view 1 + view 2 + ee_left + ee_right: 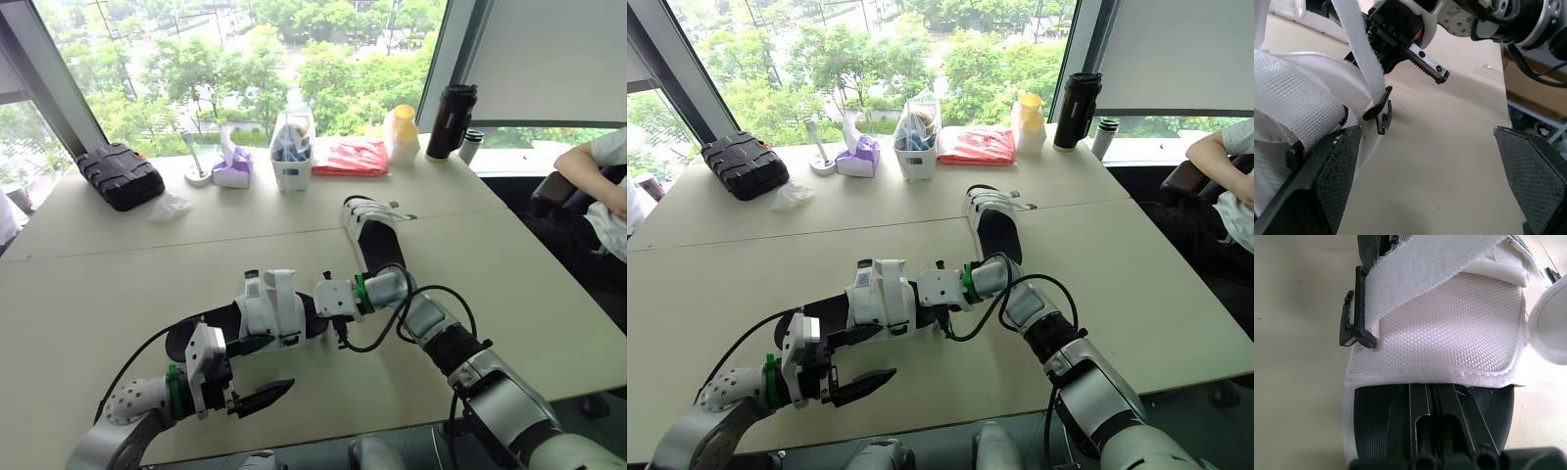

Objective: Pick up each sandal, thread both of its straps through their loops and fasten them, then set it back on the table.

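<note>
The left gripper (pixel 257 374) hovers just off the table's (pixel 88 304) front edge, its jaws spread wide and holding nothing; in the left wrist view one pad (pixel 1334 171) sits right against the near sandal's (pixel 269 311) white mesh. That sandal lies on its sole near the middle of the front edge, between the two grippers. It has a black footbed and sole, with broad white mesh bands across the top. One white strap (pixel 1435 259) runs over the upper into a black plastic loop (pixel 1354 323) at the sandal's side, and another strap end stands upright from it. The right gripper (pixel 1430 396) reaches in from the right over the footbed to the mesh band's edge. Its fingers are pressed together, with nothing visible between them. Further back, right of centre, the second sandal (pixel 377 240) lies flat, the same black and white, apart from both grippers. Along the far edge stand a black case (pixel 120 174) at the left corner, then a tissue box (pixel 233 171), a tub (pixel 292 159), a red packet (pixel 351 157), a yellow-capped bottle (pixel 402 132) and a black flask (pixel 451 119). A person's arm (pixel 588 166) shows beyond the right edge.
</note>
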`<state>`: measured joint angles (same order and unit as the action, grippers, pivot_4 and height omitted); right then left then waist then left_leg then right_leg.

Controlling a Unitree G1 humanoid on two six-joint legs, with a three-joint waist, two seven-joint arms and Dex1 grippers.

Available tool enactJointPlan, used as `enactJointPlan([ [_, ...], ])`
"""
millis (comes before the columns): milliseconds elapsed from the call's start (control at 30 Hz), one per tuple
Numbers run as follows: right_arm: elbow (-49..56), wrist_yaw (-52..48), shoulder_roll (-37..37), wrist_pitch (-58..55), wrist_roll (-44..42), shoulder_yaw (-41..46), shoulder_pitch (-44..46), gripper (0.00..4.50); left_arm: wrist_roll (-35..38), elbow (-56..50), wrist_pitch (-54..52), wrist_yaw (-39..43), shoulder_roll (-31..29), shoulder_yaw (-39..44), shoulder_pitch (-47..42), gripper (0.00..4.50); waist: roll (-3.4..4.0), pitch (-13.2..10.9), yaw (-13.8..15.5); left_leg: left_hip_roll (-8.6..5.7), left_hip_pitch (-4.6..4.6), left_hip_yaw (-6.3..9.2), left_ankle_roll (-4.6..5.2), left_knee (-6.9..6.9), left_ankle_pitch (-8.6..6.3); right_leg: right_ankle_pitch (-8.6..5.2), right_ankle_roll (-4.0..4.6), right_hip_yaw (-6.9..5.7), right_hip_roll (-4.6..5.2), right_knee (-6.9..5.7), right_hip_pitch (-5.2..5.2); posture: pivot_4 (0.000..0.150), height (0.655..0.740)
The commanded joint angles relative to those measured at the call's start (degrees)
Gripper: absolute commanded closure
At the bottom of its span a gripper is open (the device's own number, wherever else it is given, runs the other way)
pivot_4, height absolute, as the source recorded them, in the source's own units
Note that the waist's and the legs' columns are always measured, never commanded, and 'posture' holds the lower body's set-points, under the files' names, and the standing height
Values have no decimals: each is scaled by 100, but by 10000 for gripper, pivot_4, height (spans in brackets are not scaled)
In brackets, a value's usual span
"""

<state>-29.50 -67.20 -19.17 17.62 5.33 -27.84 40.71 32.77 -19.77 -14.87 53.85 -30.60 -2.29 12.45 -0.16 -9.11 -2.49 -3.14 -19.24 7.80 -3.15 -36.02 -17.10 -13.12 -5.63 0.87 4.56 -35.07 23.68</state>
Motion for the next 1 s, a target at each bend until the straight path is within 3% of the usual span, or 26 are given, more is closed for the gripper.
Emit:
enactJointPlan([
  [33, -396, -86, -90, -202, 455, -355, -287, 45000, 108, 165, -379, -336, 204, -11, -60, 342, 0, 0, 3, 0, 0, 0, 0, 0, 0, 0, 0, 0, 0, 0, 0, 1500, 7400],
  [333, -337, -51, -115, -228, 453, -353, -329, 45000, 323, 201, -961, -537, 569, 0, -188, 342, -5, 0, 20, -2, -4, 2, -1, -5, -1, -1, -1, -1, 2, 0, -18, 1500, 7400],
  [767, -311, -58, -119, -240, 444, -359, -344, 45000, 358, 44, -905, -703, 1146, 41, -203, 342, -16, -13, 30, -2, -6, 5, -2, -8, 0, -1, -1, -2, 2, 0, -16, 1500, 7400],
  [867, -304, -72, -128, -246, 445, -363, -343, 45000, 405, -62, -841, -667, 1155, 89, -166, 8462, -20, -16, 29, -2, -8, 5, -2, -8, -1, -1, -1, -2, 3, 0, -16, 1500, 7400],
  [1000, -294, -86, -131, -253, 441, -358, -341, 45000, 340, -145, -703, -662, 1131, 91, -157, 28675, -20, -16, 8, -2, -8, 4, -2, -2, -1, -1, 0, -2, 3, 4, -6, 1500, 7400],
])
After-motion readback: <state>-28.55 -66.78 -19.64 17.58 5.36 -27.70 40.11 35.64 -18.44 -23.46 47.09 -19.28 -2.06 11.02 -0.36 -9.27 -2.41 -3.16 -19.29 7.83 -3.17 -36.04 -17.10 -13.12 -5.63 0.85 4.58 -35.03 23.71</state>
